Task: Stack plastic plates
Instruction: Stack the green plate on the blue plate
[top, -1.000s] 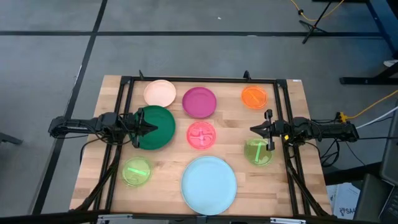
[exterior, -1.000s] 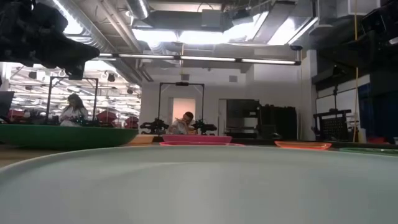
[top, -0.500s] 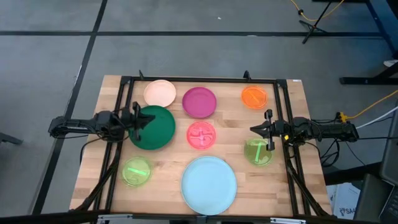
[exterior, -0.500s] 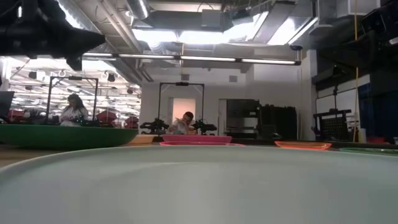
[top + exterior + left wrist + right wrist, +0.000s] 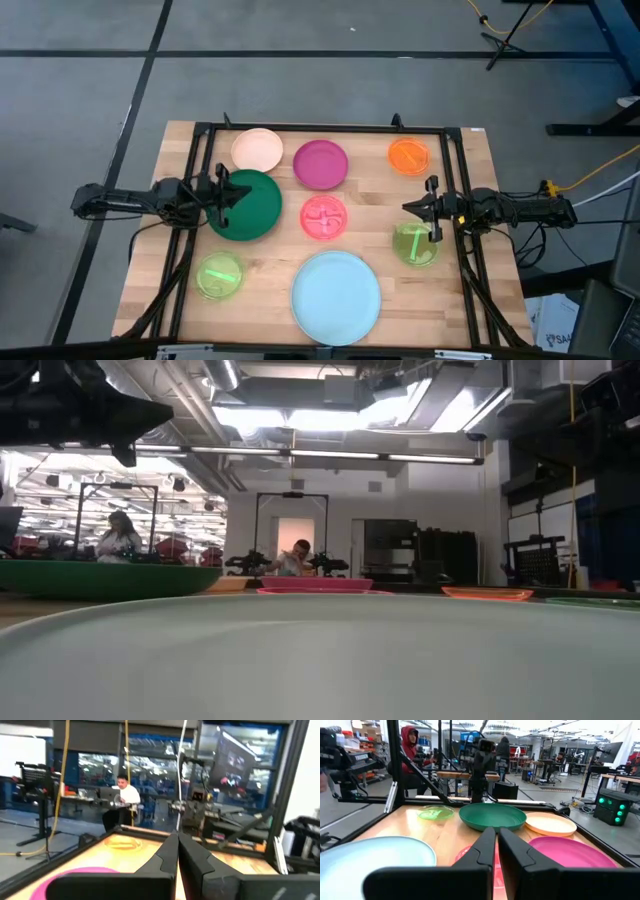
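Eight plates lie apart, flat on the table: peach, magenta, orange, dark green, pink, light blue, and two lime plates. My left gripper is shut and hangs in the air above the green plate's left rim; the right wrist view shows the green plate below it. My right gripper is shut too, raised over the far rim of the right lime plate.
A black frame runs along the table's far edge and down both sides by the arms. Bare wood shows between the plates. In the low view the light blue plate fills the foreground. People sit in the room behind the table.
My left gripper has risen from just over the green plate. The green plate lies where it was. My right arm has kept still.
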